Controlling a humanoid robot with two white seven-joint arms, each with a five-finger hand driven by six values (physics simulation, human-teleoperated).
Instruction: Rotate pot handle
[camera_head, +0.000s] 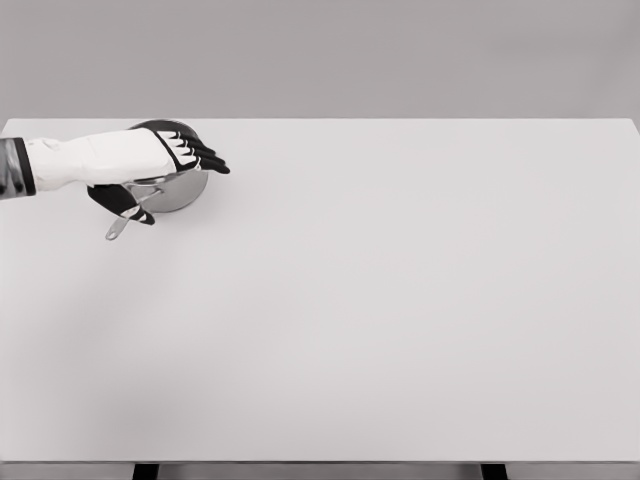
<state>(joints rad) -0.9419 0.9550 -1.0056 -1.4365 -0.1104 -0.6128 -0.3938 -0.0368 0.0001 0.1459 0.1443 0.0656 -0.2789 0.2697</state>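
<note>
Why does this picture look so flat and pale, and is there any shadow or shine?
Head view: soft, even simulated light on the white table; only a faint shadow lower left; the metal pot shows mild gleam beneath the left hand; edges look slightly soft, no real blur.

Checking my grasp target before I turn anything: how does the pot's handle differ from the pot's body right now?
The pot body is a round, wide metal bowl, largely covered by the left hand; the handle is thin and straight, sticking out toward the lower left. The body lies under the fingers, while the handle's tip is uncovered below the hand. Both look like shiny grey metal.
</note>
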